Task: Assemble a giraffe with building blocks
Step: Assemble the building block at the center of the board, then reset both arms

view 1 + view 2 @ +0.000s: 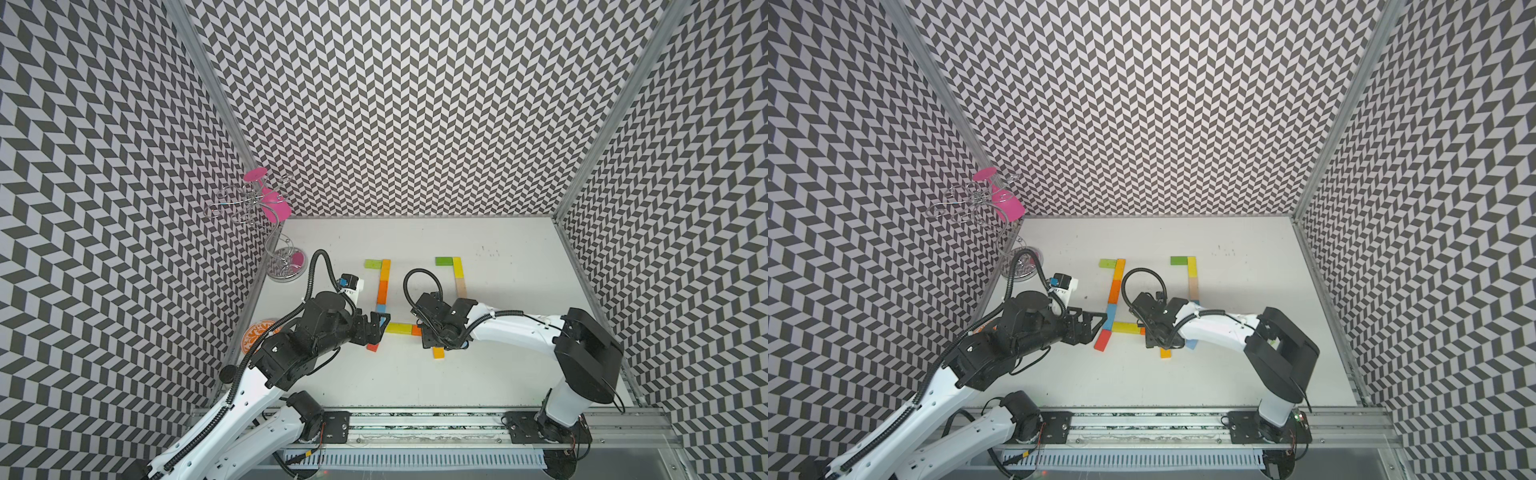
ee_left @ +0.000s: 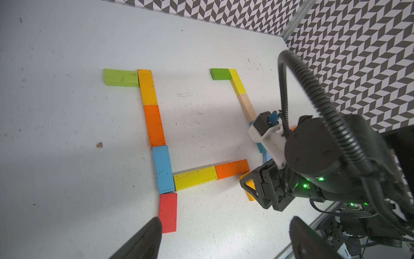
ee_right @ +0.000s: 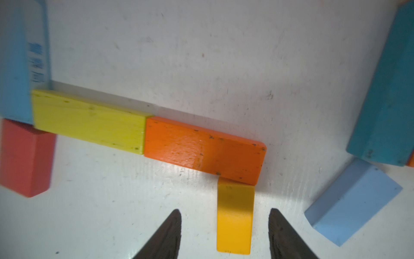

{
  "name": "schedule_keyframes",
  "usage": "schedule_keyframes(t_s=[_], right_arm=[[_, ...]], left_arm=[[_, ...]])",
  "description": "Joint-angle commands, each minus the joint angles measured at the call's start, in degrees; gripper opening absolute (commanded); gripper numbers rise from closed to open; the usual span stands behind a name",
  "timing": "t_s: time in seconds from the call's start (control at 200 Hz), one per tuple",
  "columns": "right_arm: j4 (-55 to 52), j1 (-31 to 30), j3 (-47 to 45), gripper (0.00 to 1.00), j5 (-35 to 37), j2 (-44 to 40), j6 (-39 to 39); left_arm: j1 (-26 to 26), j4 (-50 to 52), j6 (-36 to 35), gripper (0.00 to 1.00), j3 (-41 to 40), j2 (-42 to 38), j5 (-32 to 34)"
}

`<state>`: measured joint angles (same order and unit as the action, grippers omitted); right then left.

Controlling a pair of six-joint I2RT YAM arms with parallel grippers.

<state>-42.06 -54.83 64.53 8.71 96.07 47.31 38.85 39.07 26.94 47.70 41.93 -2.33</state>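
Observation:
The building blocks lie flat on the white table [image 1: 498,374] in two figures. In one figure a green block [image 2: 121,77], amber, orange [image 2: 154,125] and blue [image 2: 163,169] blocks form a column. From it run a yellow block [image 3: 89,118] and an orange block [image 3: 203,148], and a red block [image 2: 168,212] lies below. My right gripper [image 3: 224,215] is open astride an amber block [image 3: 235,215] lying under the orange one's end, with gaps on both sides. My left gripper [image 2: 226,222] is open and empty beside the red block.
The other figure is a green [image 1: 444,261], a yellow [image 1: 458,268] and a tan block [image 1: 460,286]. Light blue [image 3: 351,204] and teal [image 3: 387,101] blocks lie by the right gripper. A wire stand [image 1: 286,266] with a pink glass and a patterned bowl [image 1: 259,332] sit at the left wall.

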Motion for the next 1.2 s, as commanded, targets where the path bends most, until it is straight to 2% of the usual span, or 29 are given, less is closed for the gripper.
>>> schedule_keyframes(t_s=[0.0, 0.165, 0.371, 0.541, 0.656, 0.766, 0.851, 0.951, 1.062, 1.127, 1.192], right_arm=[[-2.32, 0.25, 3.22, 0.63, 3.66, -5.28, -0.34], [-1.08, 1.75, 4.41, 0.64, 6.38, -11.42, -4.7], [10.37, 9.45, -0.39, 0.62, 7.85, -20.48, -16.95], [32.44, 17.05, -14.91, 0.65, 11.98, -33.34, -28.48], [49.04, 21.52, -26.07, 0.69, 17.61, -41.89, -37.24], [64.2, 25.98, -35.93, 0.77, 21.68, -47.13, -46.38], [72.74, 31.72, -42.21, 0.8, 24.21, -48.43, -48.45], [79.6, 39.53, -48.27, 0.81, 22.65, -47.65, -46.71], [82.17, 45.61, -52.31, 0.81, 19.7, -44.58, -43.68], [84.46, 47.98, -54.28, 0.81, 17.57, -41.14, -43.19], [91.91, 49.32, -55.69, 0.82, 16.34, -36.12, -43.7]], left_arm=[[-0.52, -0.84, -1.3, 0.92, 3.45, 0.33, 2.72], [-1.4, -3.24, -3.39, 0.97, 3.68, 1.3, 9.77], [-6.98, -11.3, -7.08, 1.0, 3.85, 4.0, 21.67], [-15.62, -24.23, -5.07, 1.0, -1.78, 3.76, 27.81], [-19.7, -36.72, -4.77, 1.0, -10.45, 2.49, 31.88], [-21.79, -49.48, -5.39, 1.0, -20.28, 1.57, 38.53], [-21.89, -62.27, -6.84, 1.0, -27.77, 2.52, 41.79], [-21.88, -67.1, -8.32, 1.0, -30.64, 6.74, 44.33], [-22.01, -78.03, -15.3, 1.0, -35.14, 13.55, 47.75], [-23.03, -81.53, -17.8, 1.0, -36.59, 16.66, 46.65], [-24.39, -86.57, -18.96, 1.0, -38.56, 19.6, 44.72]])
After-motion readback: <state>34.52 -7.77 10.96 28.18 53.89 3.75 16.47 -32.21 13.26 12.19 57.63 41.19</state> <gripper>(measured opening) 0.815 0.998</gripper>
